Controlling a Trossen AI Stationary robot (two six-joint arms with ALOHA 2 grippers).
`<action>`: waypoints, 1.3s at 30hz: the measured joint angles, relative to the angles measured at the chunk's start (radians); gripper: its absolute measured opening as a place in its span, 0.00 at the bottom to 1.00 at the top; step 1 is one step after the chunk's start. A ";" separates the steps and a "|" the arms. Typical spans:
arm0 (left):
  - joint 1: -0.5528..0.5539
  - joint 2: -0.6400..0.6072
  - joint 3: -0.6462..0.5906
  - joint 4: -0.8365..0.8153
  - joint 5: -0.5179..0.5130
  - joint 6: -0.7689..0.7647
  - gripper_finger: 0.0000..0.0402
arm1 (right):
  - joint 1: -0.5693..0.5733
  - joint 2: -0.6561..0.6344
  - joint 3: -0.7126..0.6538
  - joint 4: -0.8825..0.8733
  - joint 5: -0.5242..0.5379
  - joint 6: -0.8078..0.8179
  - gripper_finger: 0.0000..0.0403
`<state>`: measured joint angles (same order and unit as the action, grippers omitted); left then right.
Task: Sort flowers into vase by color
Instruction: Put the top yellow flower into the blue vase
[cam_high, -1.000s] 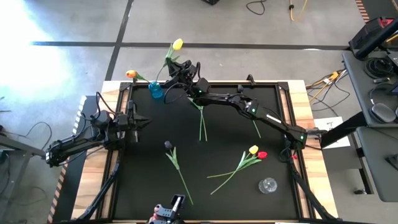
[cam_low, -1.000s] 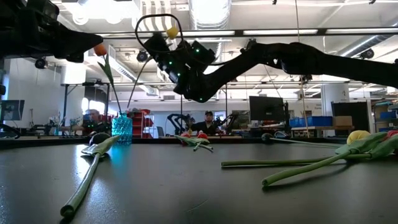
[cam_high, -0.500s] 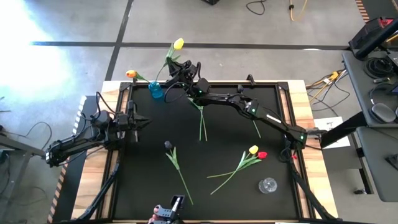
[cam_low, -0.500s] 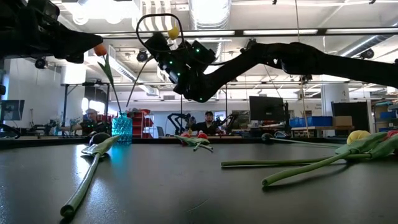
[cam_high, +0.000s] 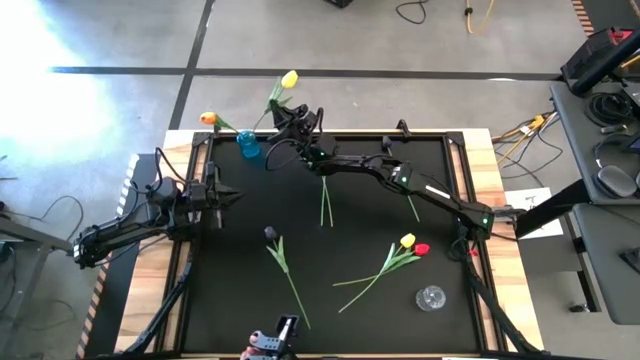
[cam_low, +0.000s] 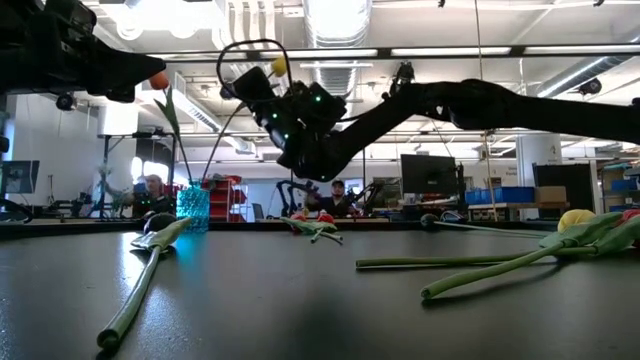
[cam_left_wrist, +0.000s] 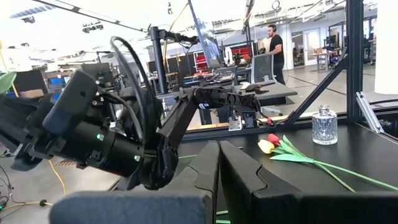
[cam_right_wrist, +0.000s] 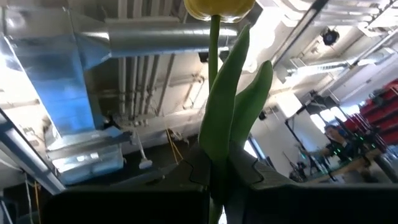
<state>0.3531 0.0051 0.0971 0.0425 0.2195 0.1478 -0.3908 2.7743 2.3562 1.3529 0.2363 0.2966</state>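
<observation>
My right gripper (cam_high: 286, 113) (cam_low: 262, 92) is high over the table's far edge, right of the blue vase (cam_high: 248, 146) (cam_low: 191, 208), and is shut on a yellow tulip (cam_high: 289, 78) (cam_right_wrist: 219, 6). That tulip's thin stem slants down to the vase mouth. An orange tulip (cam_high: 208, 118) stands in the blue vase by its stem. A dark tulip (cam_high: 270, 233), a yellow and a red tulip (cam_high: 412, 244) and loose stems (cam_high: 324, 195) lie flat on the mat. My left gripper (cam_high: 226, 193) (cam_left_wrist: 218, 167) waits shut at the left edge. My right gripper pinches the yellow tulip's stem (cam_right_wrist: 213, 163) between its two fingers (cam_right_wrist: 254, 174), where the leaves (cam_right_wrist: 239, 93) wrap it, below the head. The fingers lie across the stem. The tulip is lifted clear of the table, head uppermost and tilted, with its lower stem trailing toward the blue vase.
A clear glass vase (cam_high: 431, 297) (cam_left_wrist: 324, 124) stands near the table's near right corner. The black mat has wooden borders (cam_high: 500, 250). Bare mat lies between the dark tulip and my left arm. People sit in the room beyond the far edge.
My right gripper has shifted a little toward the table's right edge and down with the yellow tulip, whose head now leans further toward the right. The blue vase has slid slightly toward the left.
</observation>
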 joint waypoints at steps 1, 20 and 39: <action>0.000 0.000 0.000 0.000 0.000 0.000 0.00 | 0.000 0.000 0.000 0.012 0.000 0.000 0.02; 0.000 0.000 0.000 0.006 0.000 -0.001 0.00 | 0.000 -0.001 0.000 0.052 0.035 0.032 0.02; 0.000 0.000 0.058 -0.039 -0.203 -0.041 0.00 | 0.002 -0.121 -0.001 -0.222 -0.516 0.165 0.02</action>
<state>0.3534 0.0055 0.1555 0.0035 0.0166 0.1067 -0.3885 2.6536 2.3554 1.1308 -0.2792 0.4620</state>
